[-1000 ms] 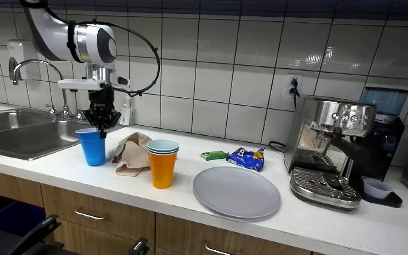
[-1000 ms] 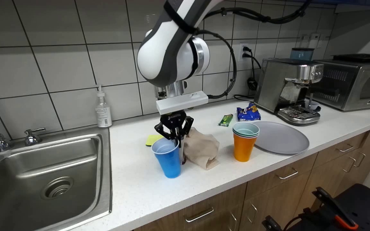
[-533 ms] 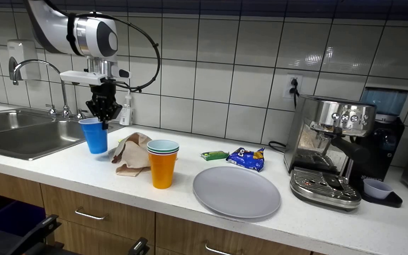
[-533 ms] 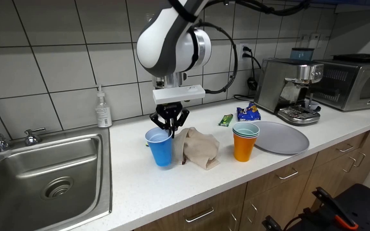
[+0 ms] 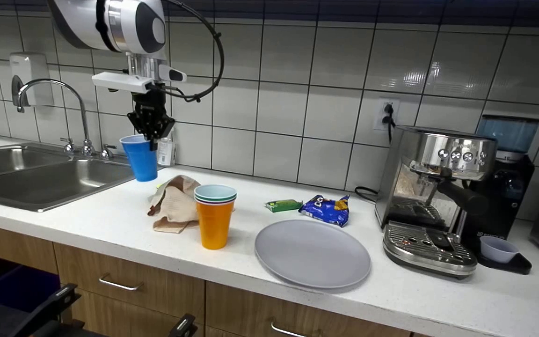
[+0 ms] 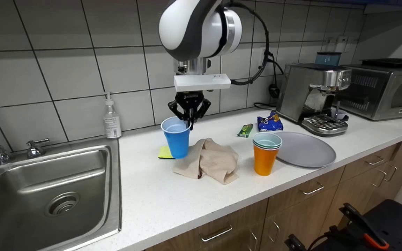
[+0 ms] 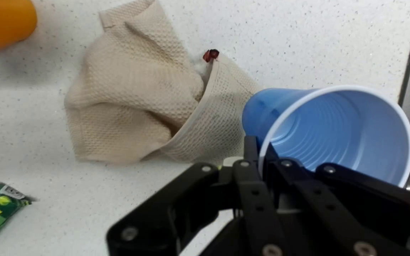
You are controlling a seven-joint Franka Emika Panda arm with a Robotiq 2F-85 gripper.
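Up goes the blue cup (image 6: 176,144), off the counter (image 6: 148,198), seemingly free to travel, my tool (image 7: 261,152) clamped tight on its rim (image 7: 351,88)!

Blu cup (image 6: 176,140), lt-brn cloth (image 7: 137,81)

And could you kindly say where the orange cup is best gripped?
Probably by the rim, from straight above: the orange cup stands upright, open end up, so the pincer could straddle its wall, much as it now holds the blue cup. The nested cups inside would likely be pinched too.
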